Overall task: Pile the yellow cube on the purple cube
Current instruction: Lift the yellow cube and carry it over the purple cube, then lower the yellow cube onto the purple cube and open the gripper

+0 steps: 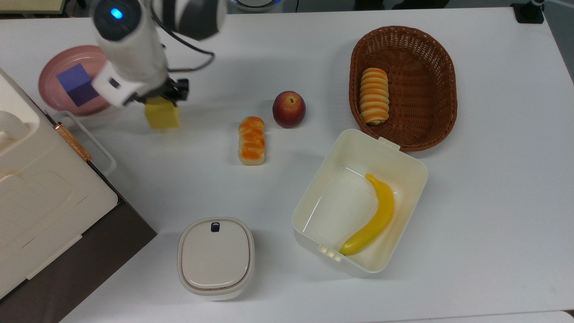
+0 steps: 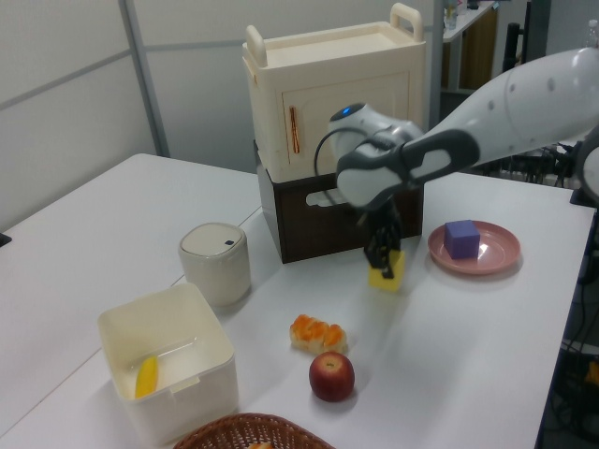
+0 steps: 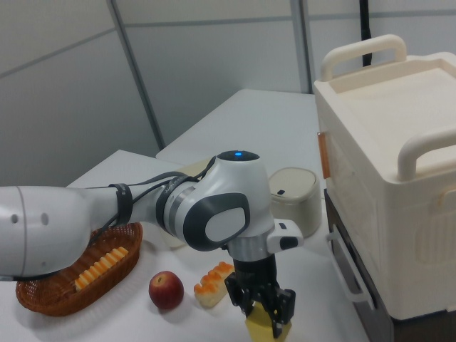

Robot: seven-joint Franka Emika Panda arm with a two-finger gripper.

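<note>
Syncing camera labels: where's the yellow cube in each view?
Top view: yellow cube upper left, in the gripper, right of the pink plate.
Left view: right of centre, just off the table, left of the plate.
Right view: bottom edge, between the fingers.
Shared landmark: the apple, seen in all three views.

yellow cube (image 3: 265, 329) cut by bottom edge, basket (image 2: 245, 432) likewise
</note>
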